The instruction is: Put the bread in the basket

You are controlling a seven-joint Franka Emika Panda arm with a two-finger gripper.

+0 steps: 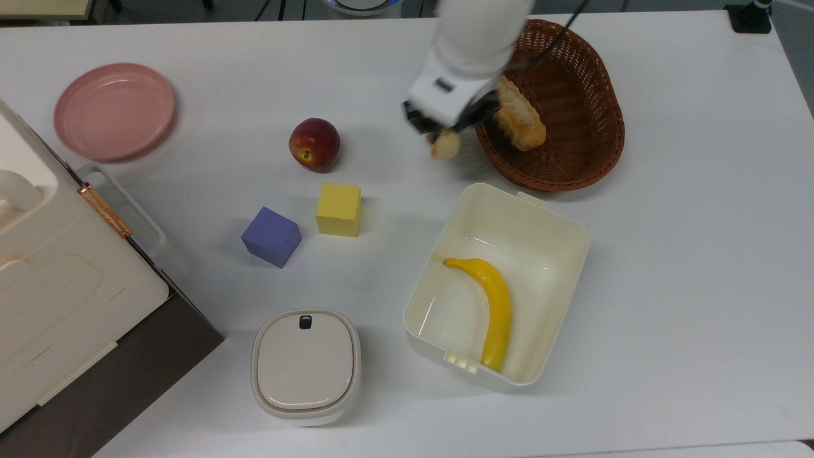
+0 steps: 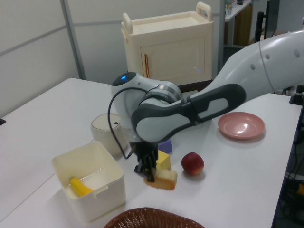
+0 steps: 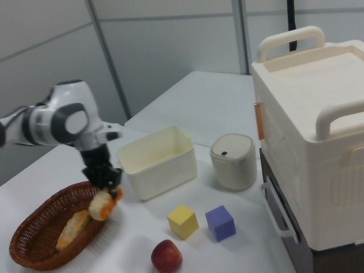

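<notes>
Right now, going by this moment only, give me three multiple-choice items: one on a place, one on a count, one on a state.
1. Where does the banana lie?
A. in the cream tub
B. on the pink plate
C. in the basket

2. How many cubes stand on the table?
A. one
B. two
C. four

3. How is the bread?
A. lying on the table
B. held in the tool, off the table
C. resting in the basket

Key: 1 A, the top view shows it inside the tub. 2 B, a yellow cube and a purple cube. 3 B, the left view shows it gripped clear of the tabletop, short of the basket.
</notes>
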